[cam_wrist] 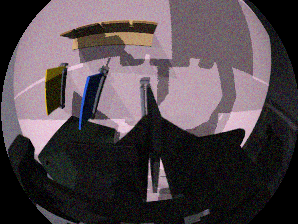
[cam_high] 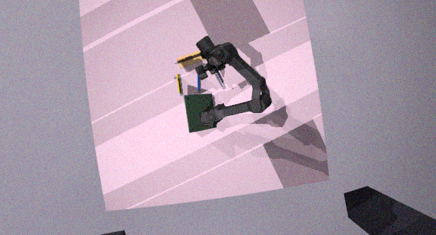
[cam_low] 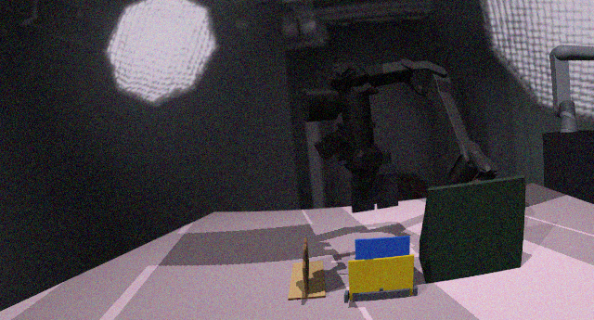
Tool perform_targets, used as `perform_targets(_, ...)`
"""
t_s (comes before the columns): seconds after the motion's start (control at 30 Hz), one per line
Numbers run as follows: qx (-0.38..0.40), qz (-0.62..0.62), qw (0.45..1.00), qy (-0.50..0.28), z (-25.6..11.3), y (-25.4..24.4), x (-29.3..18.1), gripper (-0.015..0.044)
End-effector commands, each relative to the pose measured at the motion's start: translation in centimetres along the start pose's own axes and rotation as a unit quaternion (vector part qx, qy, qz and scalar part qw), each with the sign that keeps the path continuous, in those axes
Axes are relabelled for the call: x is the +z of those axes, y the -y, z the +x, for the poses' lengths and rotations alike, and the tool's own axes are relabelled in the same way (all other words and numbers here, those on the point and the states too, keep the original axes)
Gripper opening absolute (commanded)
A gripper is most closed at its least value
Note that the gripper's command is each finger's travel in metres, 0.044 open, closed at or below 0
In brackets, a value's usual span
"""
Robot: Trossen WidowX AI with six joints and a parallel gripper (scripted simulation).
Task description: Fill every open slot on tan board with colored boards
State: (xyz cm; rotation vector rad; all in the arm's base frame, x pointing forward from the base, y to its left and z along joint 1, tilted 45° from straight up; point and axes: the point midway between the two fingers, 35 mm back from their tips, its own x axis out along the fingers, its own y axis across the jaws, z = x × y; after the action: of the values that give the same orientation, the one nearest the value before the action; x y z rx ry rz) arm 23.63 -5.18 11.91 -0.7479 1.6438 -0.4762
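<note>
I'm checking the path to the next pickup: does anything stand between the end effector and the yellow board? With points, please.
Yes: the blue board (cam_high: 198, 82) (cam_low: 382, 247) (cam_wrist: 91, 95) stands upright between them, behind the yellow board (cam_high: 178, 83) (cam_low: 380, 275) (cam_wrist: 53, 90) in the exterior view.

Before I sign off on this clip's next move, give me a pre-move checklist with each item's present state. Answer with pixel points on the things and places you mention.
1. Dark board (cam_low: 389, 196) (cam_wrist: 154, 135) gripped by the hand (cam_high: 215, 65) (cam_low: 364, 204) (cam_wrist: 150, 119): ok.
2. Tan board (cam_high: 189, 58) (cam_low: 305, 269) (cam_wrist: 115, 28) standing, with open slots along its top: ok.
3. Dark board's notch facing down: cannot tell, too dark.
4. Hand over the tan board, ready to lower: not ok, it is off to one side.
5. Blue board (cam_high: 198, 83) (cam_low: 382, 247) (cam_wrist: 91, 97) and yellow board (cam_high: 178, 84) (cam_low: 380, 275) (cam_wrist: 53, 90) upright in their holders: ok.
</note>
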Motion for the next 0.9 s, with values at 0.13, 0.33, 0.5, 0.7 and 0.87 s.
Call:
perform_targets(0.13, 0.002, 0.012, 1.0, 0.001, -0.5, 0.0, 2.2, 0.0)
perform_targets(0.33, 0.002, 0.019, 1.0, 0.001, -0.7, 0.0, 3.7, 0.0)
perform_targets(0.5, 0.003, 0.025, 1.0, 0.001, -0.8, 0.0, 5.0, 0.0)
perform_targets(0.7, 0.003, 0.033, 0.999, 0.002, -0.9, -0.1, 6.6, 0.0)
perform_targets(0.87, 0.003, 0.039, 0.999, 0.002, -0.9, -0.3, 7.9, 0.0)
